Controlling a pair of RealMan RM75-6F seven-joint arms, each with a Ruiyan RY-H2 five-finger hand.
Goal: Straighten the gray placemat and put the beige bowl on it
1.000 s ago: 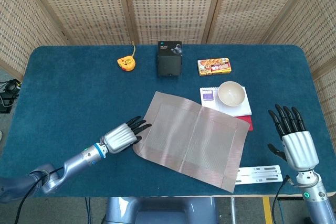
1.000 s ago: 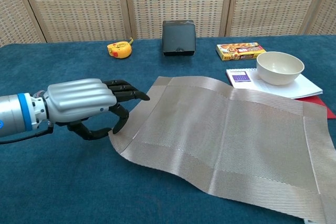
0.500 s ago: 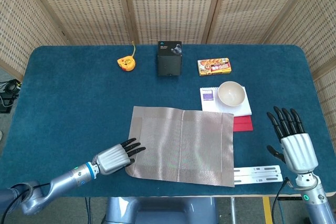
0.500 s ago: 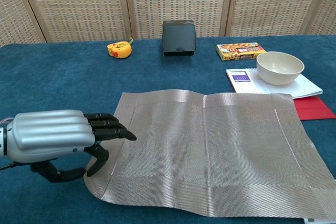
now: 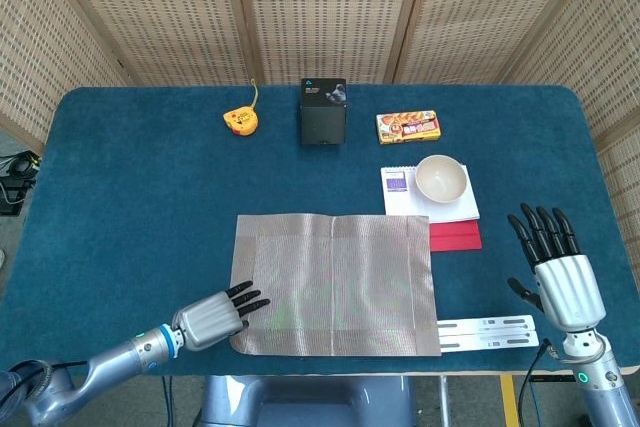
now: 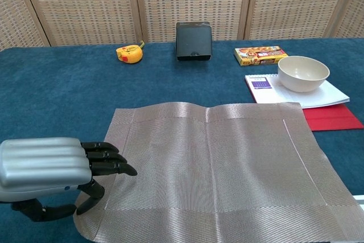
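Grey woven placemat, beige bowl, deep blue tablecloth, yellow tape measure, red folder, black box.

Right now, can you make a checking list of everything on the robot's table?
Surface: blue table cloth.
Job's things: gray placemat flat and squared; beige bowl off it, on a white notepad.
Clutter: yellow tape measure, black box, snack box, red folder, metal strip.
Hands: left hand pinches the placemat's corner; right hand holds nothing.
Cables: some at the left floor.
Surroundings: woven screens.
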